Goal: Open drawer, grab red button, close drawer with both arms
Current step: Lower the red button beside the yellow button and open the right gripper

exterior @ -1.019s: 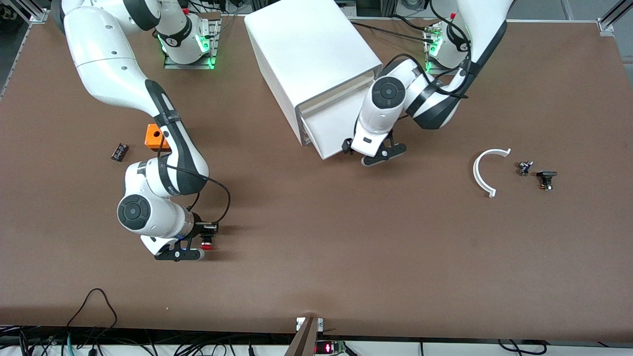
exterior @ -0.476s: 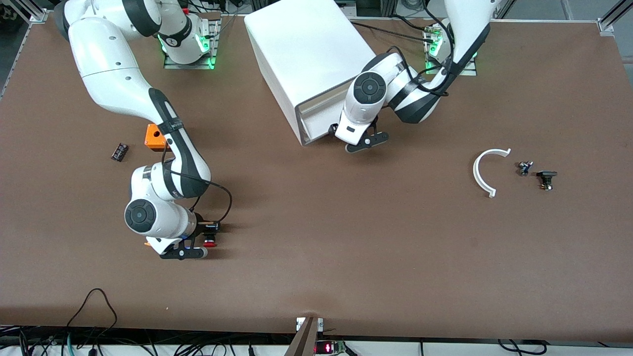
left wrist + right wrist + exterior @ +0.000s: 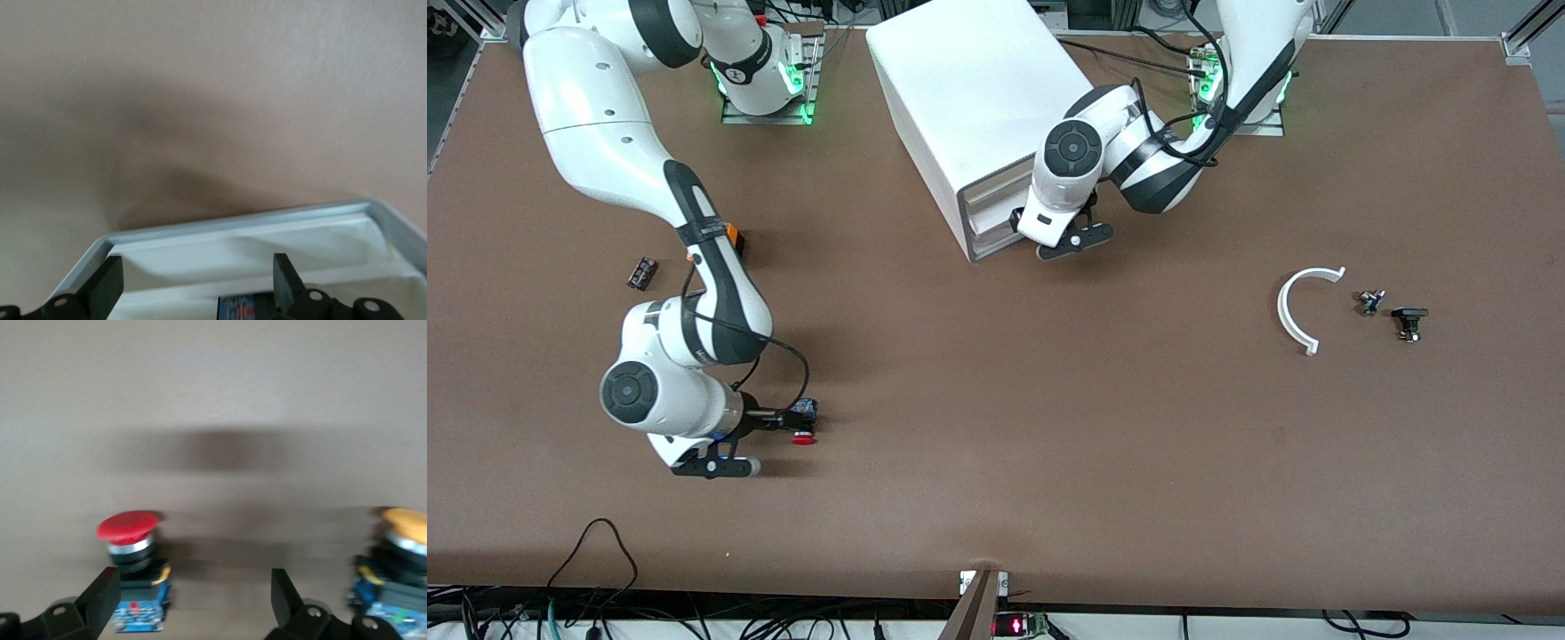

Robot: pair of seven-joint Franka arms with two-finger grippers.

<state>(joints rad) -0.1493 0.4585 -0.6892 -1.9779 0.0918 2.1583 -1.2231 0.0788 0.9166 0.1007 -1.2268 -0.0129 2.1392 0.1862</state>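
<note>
No text, label, brand or number can be read anywhere. The blue board under the red button [image 3: 128, 530], just in front of the right end effector [image 3: 193, 603], carries marks too blurred to make out. The blue patch in the drawer [image 3: 320, 233] between the left end effector's [image 3: 198, 285] fingers shows print, equally illegible.

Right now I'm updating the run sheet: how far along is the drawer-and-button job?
Done: the red button is out, resting on the table, and the right claw stands open by it. In hand: the left claw, open, is at the drawer front; it looks nearly flush with the cabinet. Left: confirming full closure, which I can't tell.
</note>
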